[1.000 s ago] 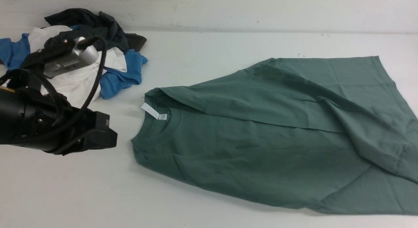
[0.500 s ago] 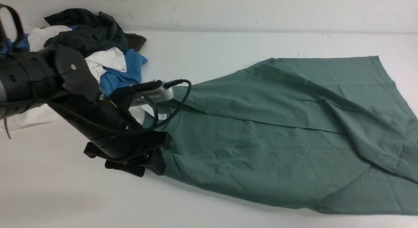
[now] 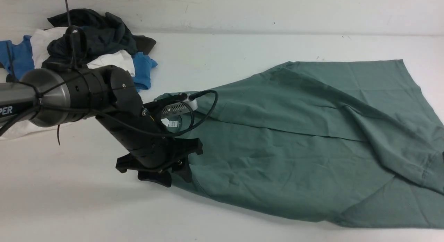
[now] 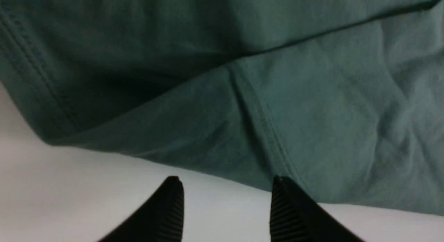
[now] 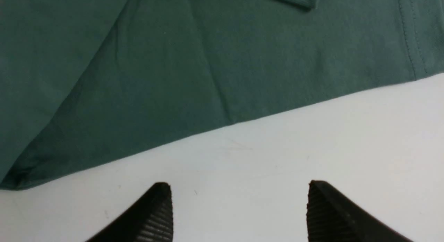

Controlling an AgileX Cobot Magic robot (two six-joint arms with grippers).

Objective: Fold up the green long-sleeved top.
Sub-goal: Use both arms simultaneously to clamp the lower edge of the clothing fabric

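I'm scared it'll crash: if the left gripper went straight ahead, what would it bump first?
Probably the top, at its near edge by a seam; the open left gripper points there. Depth is unclear.

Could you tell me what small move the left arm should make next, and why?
Probably ease the left claw a little forward onto the green top and close it on the near edge. Its jaws stand open and hold nothing, and the left wrist view shows its tips right at that edge, partly over the bare table.
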